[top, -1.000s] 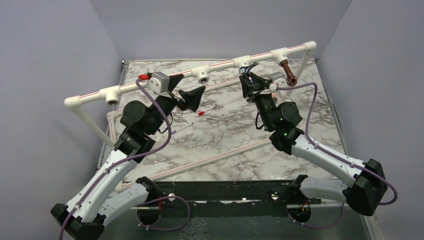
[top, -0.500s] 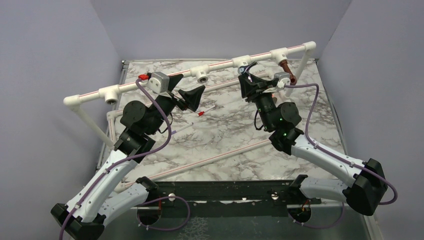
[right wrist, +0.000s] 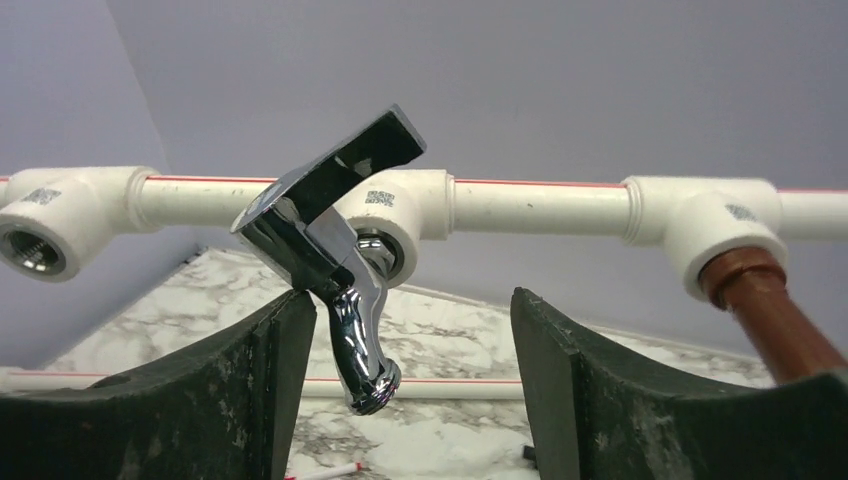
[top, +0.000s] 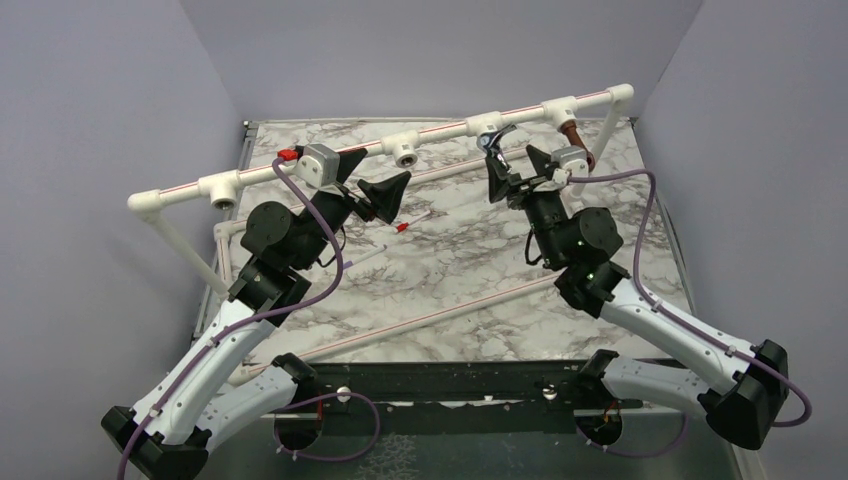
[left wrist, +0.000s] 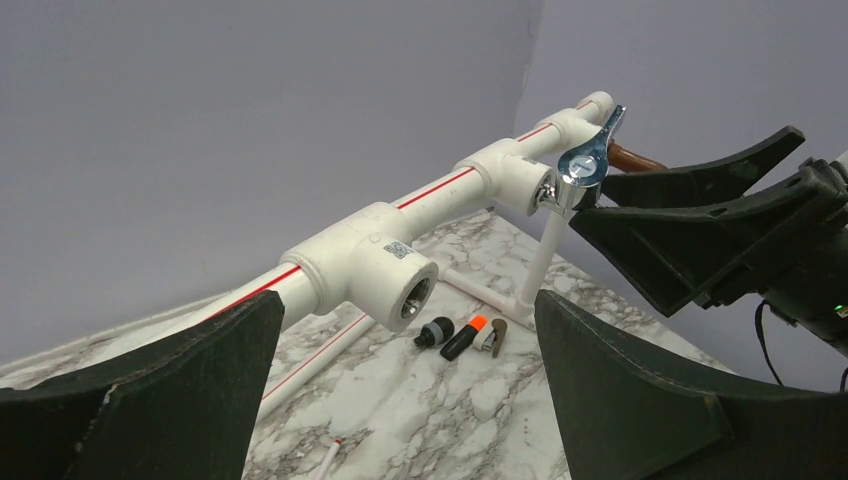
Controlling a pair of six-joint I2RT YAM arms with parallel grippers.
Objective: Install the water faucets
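Right end effector [right wrist: 410, 300] is mostly open around the chrome faucet [right wrist: 330, 250] and holds nothing. Its left finger is just beside the spout, perhaps touching, and its right finger is clearly apart. The faucet sits with its threaded end in a tee [right wrist: 410, 200] of the pipe [right wrist: 540, 205], at about 1 o'clock of the tabletop [top: 450, 270] in the top view. In the right wrist view its spout points to 5 o'clock and its lever to 1 o'clock. The brown faucet [right wrist: 765, 310] is in the next tee, at 2 o'clock. Left end effector [left wrist: 408, 300] is wide open and empty, near an empty tee [left wrist: 375, 270] at 11 o'clock.

I judge the step to be screwing the chrome faucet home by repeated turns. To do it well, the fingers should close on the body or spout, not on the thin lever, which can slip or swing. The wrist should turn around the axis of the socket, so that the thread does not cross. Side force should stay small, because the pipe frame looks light. The last turn should end with the spout hanging to 6 o'clock.
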